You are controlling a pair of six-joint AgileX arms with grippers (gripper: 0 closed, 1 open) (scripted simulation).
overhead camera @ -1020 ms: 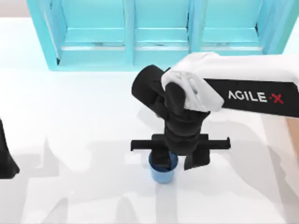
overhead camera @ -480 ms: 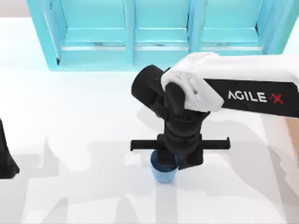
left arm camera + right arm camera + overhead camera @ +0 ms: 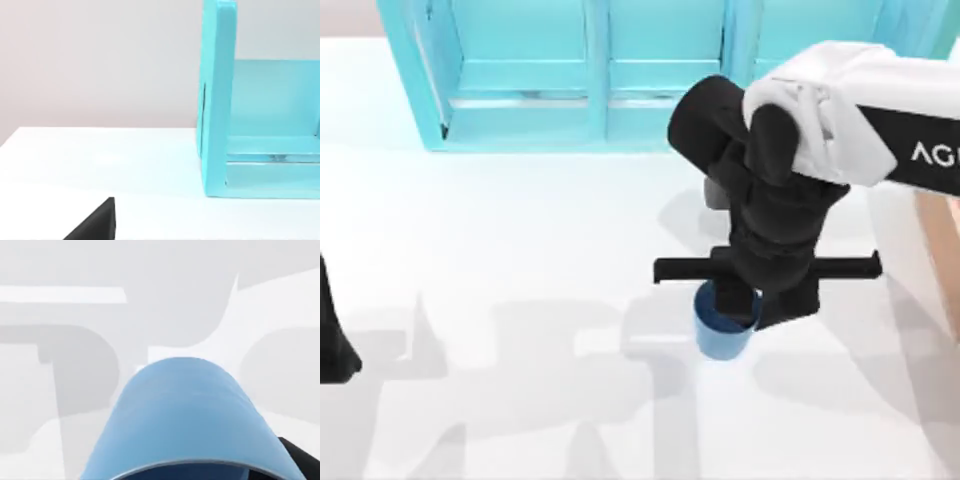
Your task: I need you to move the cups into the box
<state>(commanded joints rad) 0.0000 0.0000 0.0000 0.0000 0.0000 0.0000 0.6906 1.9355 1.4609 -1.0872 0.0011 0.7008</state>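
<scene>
Blue cup [image 3: 724, 336]: glossy, tapered, no handle — upright, right of the tabletop's [image 3: 520, 300] middle.
Right gripper [image 3: 735, 300]: above the cup, fingers clenched on its rim.
Box [image 3: 942, 240]: tan edge at far right.
Shelf unit [image 3: 620, 70]: turquoise — at the back.
Left arm [image 3: 332, 330]: parked at left edge.

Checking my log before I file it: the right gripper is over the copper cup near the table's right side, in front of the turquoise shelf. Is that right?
One thing is off: the cup is blue, not copper. The top view shows the right gripper over the blue cup, toward the table's right side, in front of the turquoise shelf. The right wrist view shows the same blue cup close up.
</scene>
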